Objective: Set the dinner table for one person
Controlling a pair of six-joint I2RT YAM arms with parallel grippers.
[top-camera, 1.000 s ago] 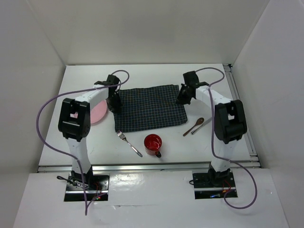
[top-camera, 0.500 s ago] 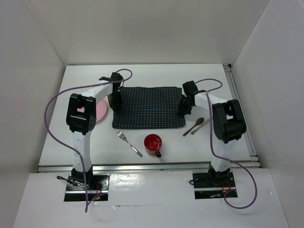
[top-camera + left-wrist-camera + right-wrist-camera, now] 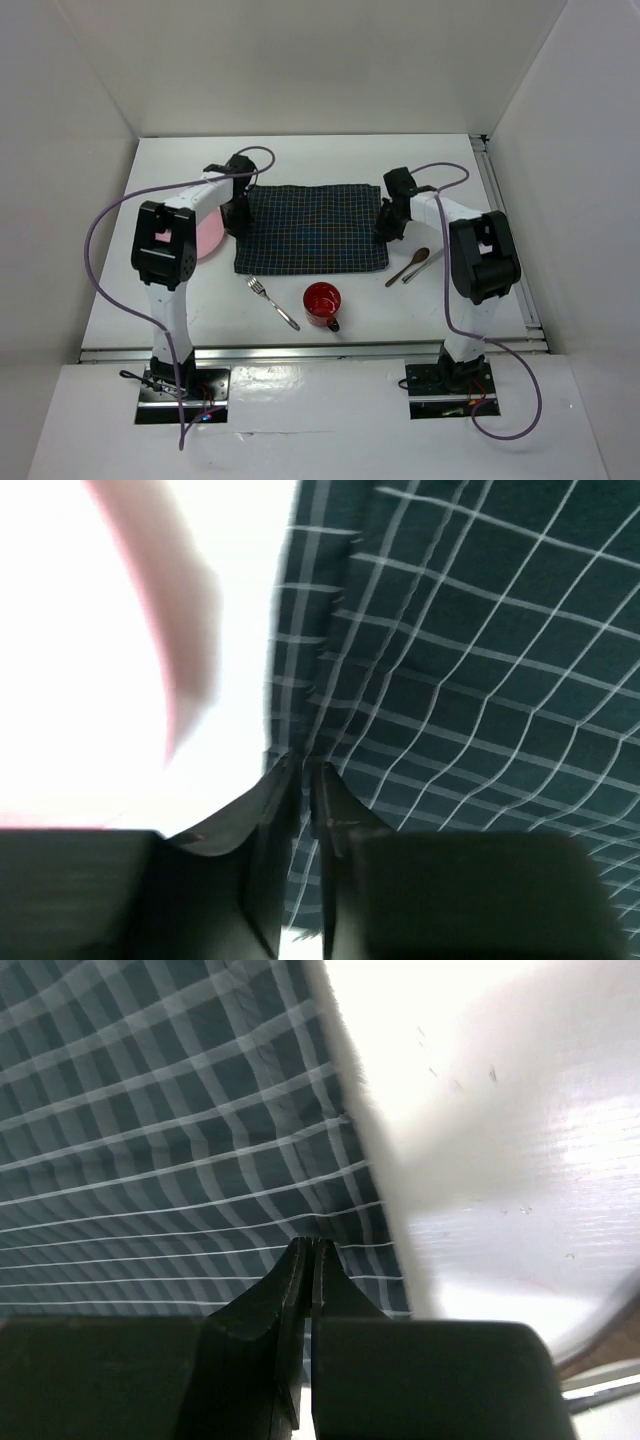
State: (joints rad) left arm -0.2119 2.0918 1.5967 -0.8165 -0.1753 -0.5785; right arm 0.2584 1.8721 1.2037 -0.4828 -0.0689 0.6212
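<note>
Left end effector (image 3: pixel 303 770): fingers pinched onto the left hem of the placemat (image 3: pixel 312 228). Right end effector (image 3: pixel 307 1245): clamped likewise on the right hem. Probable reason: a two-sided hold keeps the cloth taut and flat for squaring. Placemat lies mid-desk (image 3: pixel 300 160), long axis left–right, roughly parallel to the near edge. The desk spans the view under everything. Plate (image 3: pixel 208 238), fork (image 3: pixel 272 302), mug (image 3: pixel 322 303) and spoon (image 3: pixel 408 266) lie off the cloth.

Robotics lab, plain white enclosure walls (image 3: pixel 320 70)
</note>
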